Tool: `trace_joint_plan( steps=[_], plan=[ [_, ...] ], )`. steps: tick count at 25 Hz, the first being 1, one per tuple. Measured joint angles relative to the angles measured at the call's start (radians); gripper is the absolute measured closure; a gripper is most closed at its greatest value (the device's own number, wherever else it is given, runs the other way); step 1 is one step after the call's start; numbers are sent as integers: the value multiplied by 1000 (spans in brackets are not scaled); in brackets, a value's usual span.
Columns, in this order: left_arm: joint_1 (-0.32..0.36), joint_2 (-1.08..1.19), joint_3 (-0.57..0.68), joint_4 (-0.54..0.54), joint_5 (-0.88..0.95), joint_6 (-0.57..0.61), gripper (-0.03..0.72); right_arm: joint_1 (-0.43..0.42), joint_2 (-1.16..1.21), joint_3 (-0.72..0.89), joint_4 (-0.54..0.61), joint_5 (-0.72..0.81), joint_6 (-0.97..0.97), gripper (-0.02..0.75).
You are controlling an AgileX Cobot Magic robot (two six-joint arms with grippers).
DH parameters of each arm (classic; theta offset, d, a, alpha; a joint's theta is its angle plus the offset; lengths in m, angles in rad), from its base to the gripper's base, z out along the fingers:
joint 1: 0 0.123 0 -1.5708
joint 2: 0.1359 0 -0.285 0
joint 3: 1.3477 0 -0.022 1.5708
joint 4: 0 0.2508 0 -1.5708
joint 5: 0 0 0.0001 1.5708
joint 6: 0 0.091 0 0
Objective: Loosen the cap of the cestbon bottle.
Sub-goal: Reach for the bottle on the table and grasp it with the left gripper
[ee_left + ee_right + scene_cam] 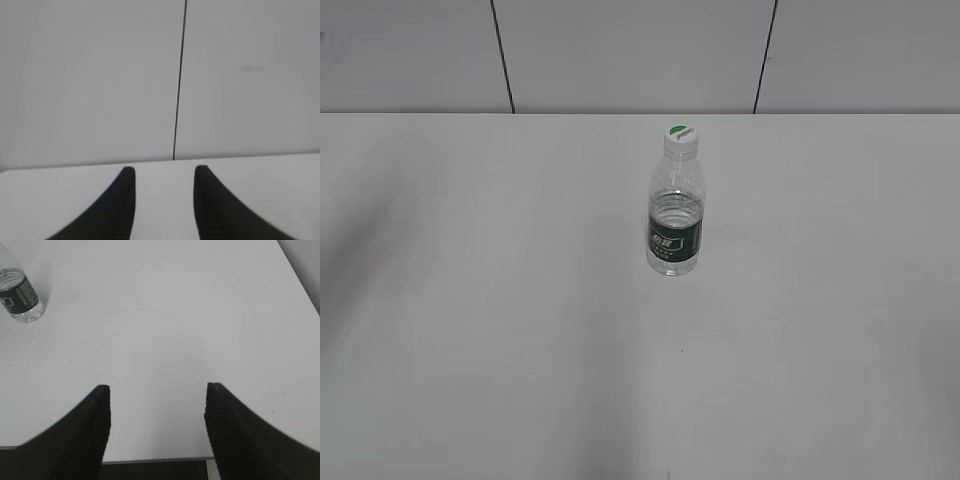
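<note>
The cestbon bottle [675, 215] stands upright on the white table, a little right of the middle, clear with a dark green label. Its white cap [682, 138] with a green top sits on the neck. Neither gripper shows in the exterior view. The bottle's lower part also shows at the top left of the right wrist view [20, 295]; the cap is out of frame there. My right gripper [156, 389] is open and empty above the table's near edge, far from the bottle. My left gripper [164, 170] is open and empty, facing the back wall; no bottle shows there.
The white table [470, 300] reaches to a grey panelled wall [620, 50] at the back. The table's near edge [155, 460] shows below my right gripper. A dark panel seam [179, 80] runs down the wall.
</note>
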Motion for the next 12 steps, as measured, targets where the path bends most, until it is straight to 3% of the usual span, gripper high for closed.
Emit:
trace_joint_plan(
  steps=[5, 8, 12],
  plan=[
    [-159, 229, 131, 36, -324, -35, 447, 0, 0, 0, 0, 0, 0, 272],
    [-214, 359, 186, 197, -522, -212, 447, 0, 0, 0, 0, 0, 0, 272],
    [-221, 487, 208, 469, -727, -464, 447, 0, 0, 0, 0, 0, 0, 272]
  ],
)
